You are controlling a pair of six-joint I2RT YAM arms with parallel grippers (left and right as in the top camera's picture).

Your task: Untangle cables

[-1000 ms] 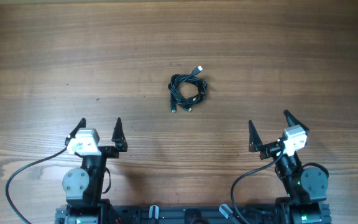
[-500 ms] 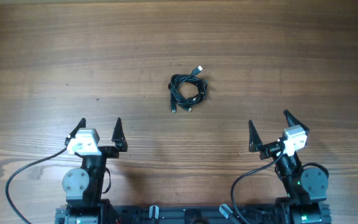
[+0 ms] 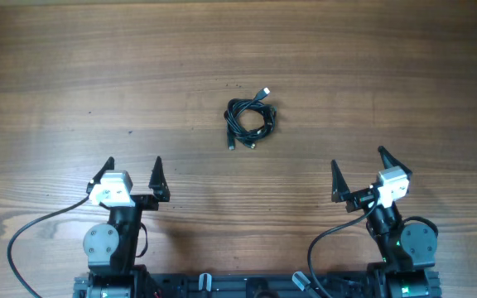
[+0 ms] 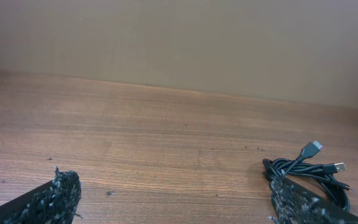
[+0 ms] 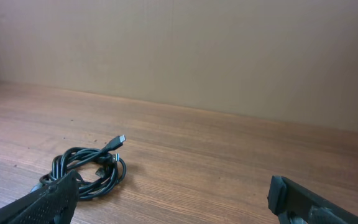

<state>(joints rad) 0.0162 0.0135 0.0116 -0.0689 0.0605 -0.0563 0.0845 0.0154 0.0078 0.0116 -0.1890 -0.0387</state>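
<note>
With the cables [image 3: 250, 122] lying bundled just above centre in the overhead view and the left gripper [image 3: 133, 163] and right gripper [image 3: 357, 157] low in frame, jaws apart and empty, untangling seems unstarted; next calls for reaching in.

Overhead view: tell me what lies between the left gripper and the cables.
Only bare wood of the table: nothing lies between the left gripper and the cables. The overhead view shows the whole stretch.
</note>
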